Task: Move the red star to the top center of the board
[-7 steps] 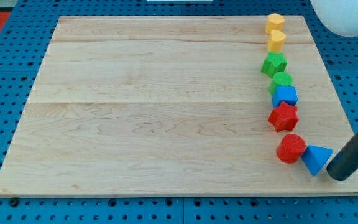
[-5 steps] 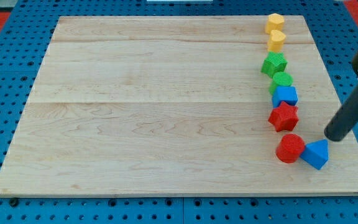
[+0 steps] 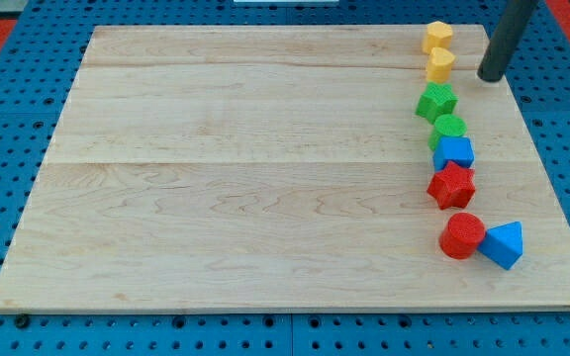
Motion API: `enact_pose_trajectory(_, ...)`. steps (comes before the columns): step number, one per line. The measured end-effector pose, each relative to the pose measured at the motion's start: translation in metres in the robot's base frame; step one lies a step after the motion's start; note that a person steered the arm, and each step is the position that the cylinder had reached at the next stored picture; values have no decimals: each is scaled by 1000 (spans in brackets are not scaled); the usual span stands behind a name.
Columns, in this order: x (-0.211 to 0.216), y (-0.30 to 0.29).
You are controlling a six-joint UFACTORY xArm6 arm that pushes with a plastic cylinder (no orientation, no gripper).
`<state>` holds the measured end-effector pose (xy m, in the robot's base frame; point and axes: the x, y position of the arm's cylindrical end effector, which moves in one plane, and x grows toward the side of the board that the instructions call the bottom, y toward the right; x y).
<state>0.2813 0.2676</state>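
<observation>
Cut off and partly hidden

The rod above my tip runs out past the view's top edge near the board's top right corner. The blue cube overlaps the lower part of a green block, whose shape stays unclear. The pegboard table is cropped on all sides.

Red star — lies flat on the surface, view's right side, below mid-height, approx. 6th down in a column of blocks.
</observation>
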Motion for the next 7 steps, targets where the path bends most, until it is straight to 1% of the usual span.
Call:
enact_pose_trajectory(1,-32,-1)
enact_pose_trajectory(2,-17,6)
enact_pose_trajectory(4,61,6)
enact_pose_trajectory(5,128,14)
enact_pose_trajectory(6,190,-10)
enact_pose_trajectory(7,221,-68)
